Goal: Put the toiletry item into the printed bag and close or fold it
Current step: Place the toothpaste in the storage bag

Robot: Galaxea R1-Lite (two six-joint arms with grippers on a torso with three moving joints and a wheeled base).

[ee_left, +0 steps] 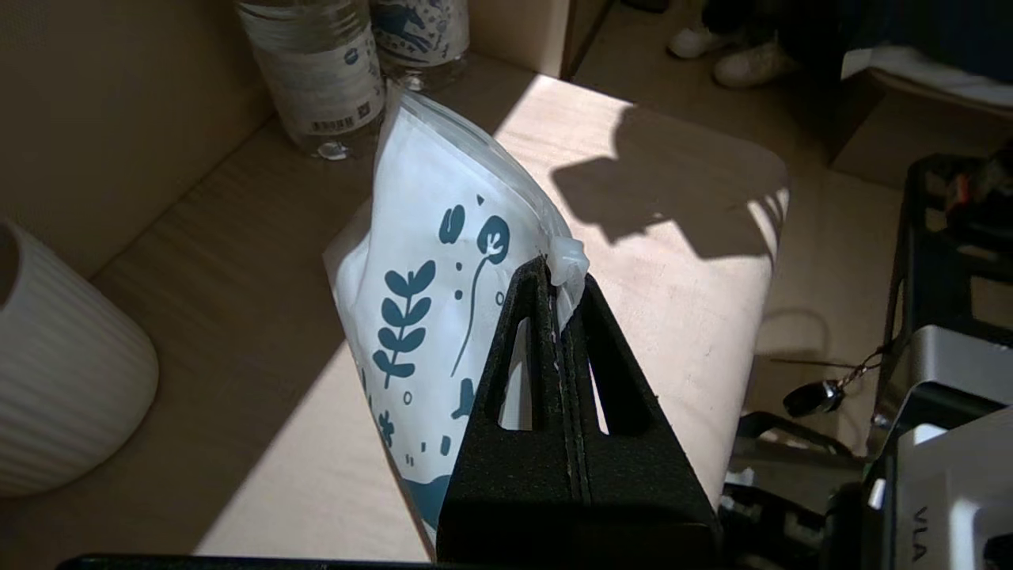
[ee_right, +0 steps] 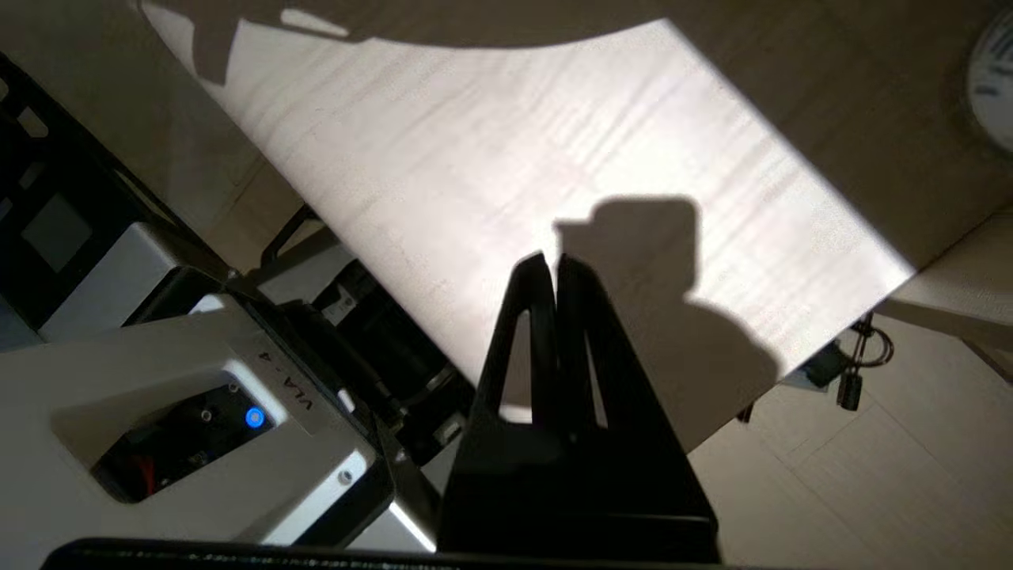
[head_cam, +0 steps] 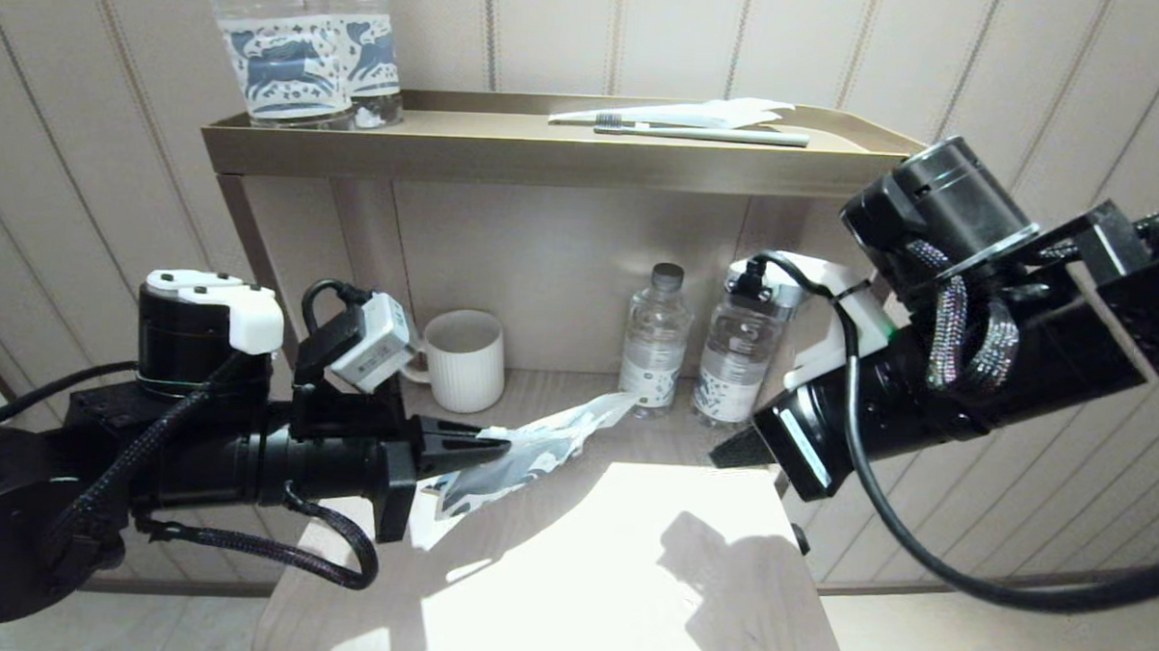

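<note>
The printed bag, white with blue leaves and flowers, hangs tilted above the pale table, lifted by one end. My left gripper is shut on its top edge, right beside the white slider. My right gripper hovers over the table's right side, shut with nothing between its fingers, well apart from the bag. The grey-green toothbrush with the black bristle head lies on the brass shelf.
A ribbed white mug and two small water bottles stand at the back of the table under the shelf. On the brass shelf lie a grey-green toothbrush with wrapper and horse-label bottles.
</note>
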